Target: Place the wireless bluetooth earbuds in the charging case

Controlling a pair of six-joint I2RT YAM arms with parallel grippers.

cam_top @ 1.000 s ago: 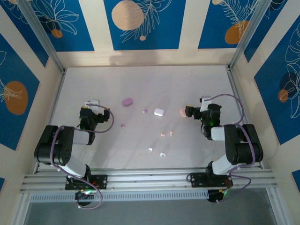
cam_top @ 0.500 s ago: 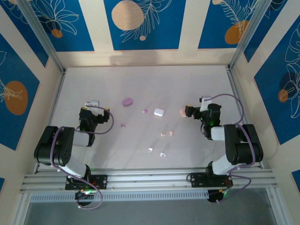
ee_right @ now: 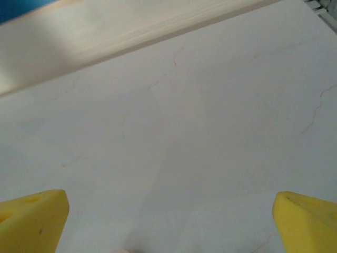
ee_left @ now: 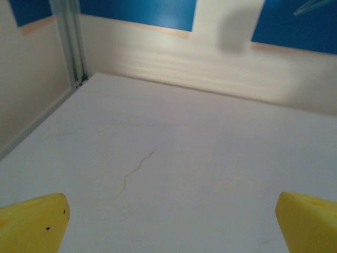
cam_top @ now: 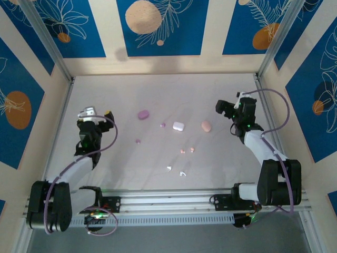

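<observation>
Wireless bluetooth earbuds, tiny lilac, pink and white pairs, loose on worktop; jaws of left gripper and right gripper spread wide, empty.

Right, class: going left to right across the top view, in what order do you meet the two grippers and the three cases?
left gripper → lilac case → white case → pink case → right gripper

The left arm and right arm are black at the joints with white links between; lilac cables loop along each; the left gripper carries blunt yellow fingertips with small dark specks.
</observation>
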